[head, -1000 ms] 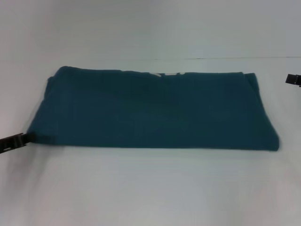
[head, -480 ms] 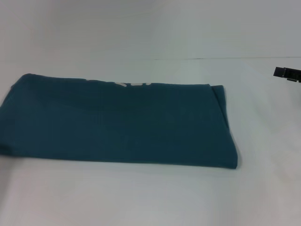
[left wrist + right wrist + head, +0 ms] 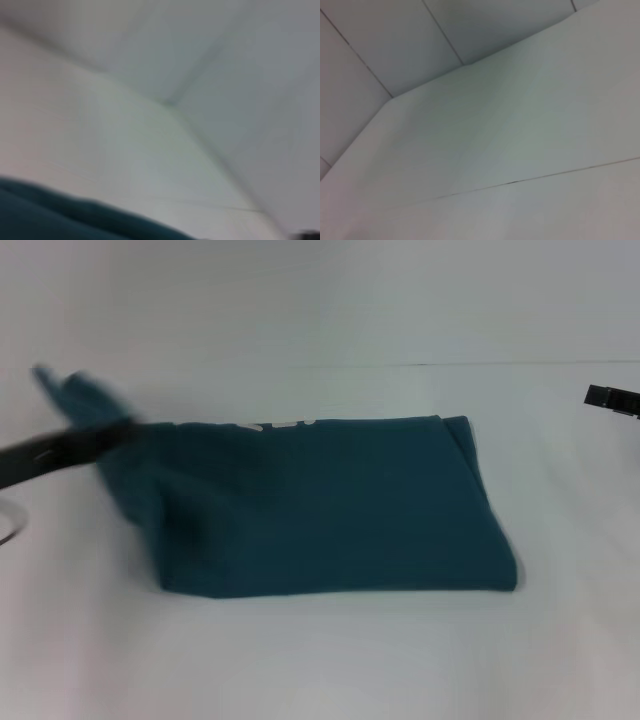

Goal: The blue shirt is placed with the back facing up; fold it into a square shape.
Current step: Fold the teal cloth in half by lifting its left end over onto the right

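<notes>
The blue shirt (image 3: 330, 505) lies folded in a long band across the white table, with a strip of white print (image 3: 270, 426) along its far edge. Its left end (image 3: 75, 395) is lifted off the table and bunched up. My left gripper (image 3: 125, 432) comes in from the left as a dark bar and is shut on that raised end. In the left wrist view a strip of the blue shirt (image 3: 55, 217) shows, but no fingers. My right gripper (image 3: 610, 397) hangs at the far right edge, apart from the cloth.
The white table (image 3: 320, 660) spreads in front of the shirt and to its right. The table's back edge (image 3: 480, 364) meets a pale wall. The right wrist view shows only the table surface (image 3: 520, 150) and wall panels.
The shirt's left end, which lay flat, is now raised and pulled toward the right by my left gripper. The band looks shorter. The right gripper has hardly moved.
</notes>
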Action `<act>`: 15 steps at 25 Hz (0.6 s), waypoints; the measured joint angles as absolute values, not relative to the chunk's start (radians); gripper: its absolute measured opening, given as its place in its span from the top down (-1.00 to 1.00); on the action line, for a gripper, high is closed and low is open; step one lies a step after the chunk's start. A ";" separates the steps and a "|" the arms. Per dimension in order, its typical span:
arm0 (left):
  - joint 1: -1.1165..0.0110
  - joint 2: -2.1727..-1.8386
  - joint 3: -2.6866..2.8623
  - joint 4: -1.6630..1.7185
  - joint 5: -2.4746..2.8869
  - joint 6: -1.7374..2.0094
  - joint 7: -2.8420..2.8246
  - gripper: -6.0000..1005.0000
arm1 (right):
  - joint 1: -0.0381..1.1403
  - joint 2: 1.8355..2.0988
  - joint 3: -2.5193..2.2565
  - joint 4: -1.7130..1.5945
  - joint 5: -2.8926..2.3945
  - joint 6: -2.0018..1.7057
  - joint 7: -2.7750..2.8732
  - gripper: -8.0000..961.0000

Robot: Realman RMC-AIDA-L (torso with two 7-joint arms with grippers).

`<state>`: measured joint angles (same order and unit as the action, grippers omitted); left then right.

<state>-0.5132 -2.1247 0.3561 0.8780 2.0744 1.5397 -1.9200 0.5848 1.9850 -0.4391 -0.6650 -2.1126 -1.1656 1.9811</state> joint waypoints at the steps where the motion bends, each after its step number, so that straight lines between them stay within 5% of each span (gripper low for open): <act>1: -0.543 -2.134 0.387 0.869 2.042 1.558 -1.912 0.95 | 0.582 1.983 -0.439 -0.664 -2.109 -1.168 1.977 -0.34; 5: -0.667 -2.167 0.537 0.765 1.916 1.548 -1.868 0.95 | 0.570 1.971 -0.439 -0.664 -2.105 -1.175 1.961 -0.34; 15: -0.982 -2.176 0.605 -0.076 1.571 1.156 -1.332 0.94 | 0.556 1.923 -0.448 -0.675 -2.108 -1.209 1.914 -0.33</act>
